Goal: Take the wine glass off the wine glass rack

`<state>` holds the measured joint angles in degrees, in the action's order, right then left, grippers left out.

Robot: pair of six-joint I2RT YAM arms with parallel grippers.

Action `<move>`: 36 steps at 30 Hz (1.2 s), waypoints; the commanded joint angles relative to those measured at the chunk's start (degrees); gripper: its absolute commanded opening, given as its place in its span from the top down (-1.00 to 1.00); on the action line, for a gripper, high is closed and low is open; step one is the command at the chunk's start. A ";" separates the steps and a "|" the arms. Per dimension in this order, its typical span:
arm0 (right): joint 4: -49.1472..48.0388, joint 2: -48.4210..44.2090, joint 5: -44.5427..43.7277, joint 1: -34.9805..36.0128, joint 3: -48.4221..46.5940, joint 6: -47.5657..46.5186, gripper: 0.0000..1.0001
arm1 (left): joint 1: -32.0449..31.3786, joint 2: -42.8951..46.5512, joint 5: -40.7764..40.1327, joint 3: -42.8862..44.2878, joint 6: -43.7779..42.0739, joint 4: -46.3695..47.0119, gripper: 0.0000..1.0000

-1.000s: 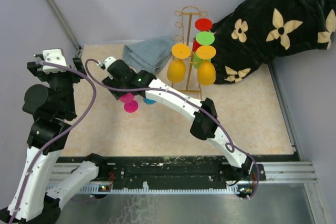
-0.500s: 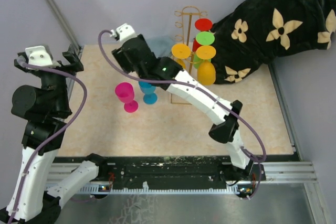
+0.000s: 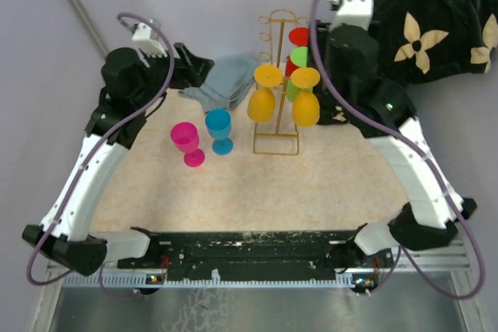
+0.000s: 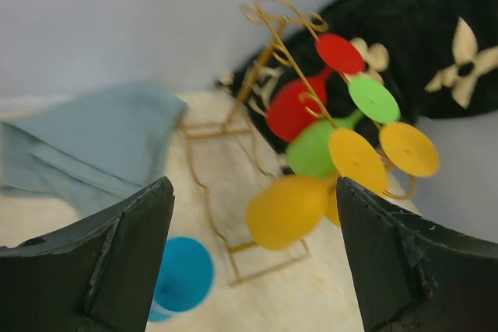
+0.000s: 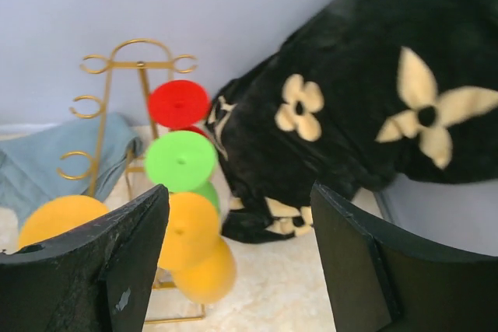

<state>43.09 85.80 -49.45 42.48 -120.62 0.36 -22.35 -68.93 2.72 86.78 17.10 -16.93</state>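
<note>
The gold wire wine glass rack (image 3: pixel 276 87) stands at the back middle of the table. Red (image 3: pixel 302 36), green (image 3: pixel 301 57) and two orange wine glasses (image 3: pixel 306 91) (image 3: pixel 263 95) hang on it upside down. A pink glass (image 3: pixel 187 141) and a blue glass (image 3: pixel 219 130) stand on the table to its left. My left gripper (image 3: pixel 198 71) is open and empty, left of the rack, with the rack (image 4: pixel 268 75) ahead between its fingers. My right gripper (image 3: pixel 346 48) is open and empty, raised at the rack's right, facing the hanging glasses (image 5: pixel 180 159).
A grey-blue cloth (image 3: pixel 222 83) lies behind the blue glass. A black blanket with cream flowers (image 3: pixel 420 29) is heaped at the back right, close to the rack. Grey walls close in the back and sides.
My right arm left the pink and blue glasses and swung across to the rack's right side. My left arm came in from the far left toward the rack. The glasses stayed put.
</note>
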 commanded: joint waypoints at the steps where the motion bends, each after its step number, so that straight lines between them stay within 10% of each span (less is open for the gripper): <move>1: 1.34 -9.66 -9.33 -0.17 6.38 1.58 -0.47 | 0.20 -5.06 16.91 3.59 15.42 1.01 -0.78; 13: 15.79 -16.24 -15.40 -0.55 15.16 13.62 -0.49 | 0.43 -21.08 35.34 11.34 33.20 4.20 -0.62; 36: 13.46 -15.58 -10.24 -5.69 19.08 13.74 -0.50 | 0.40 -28.00 40.29 11.08 38.11 3.34 -0.32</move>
<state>59.13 70.35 -59.79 37.58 -100.86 14.57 -22.33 -95.66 41.28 96.40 54.08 -14.98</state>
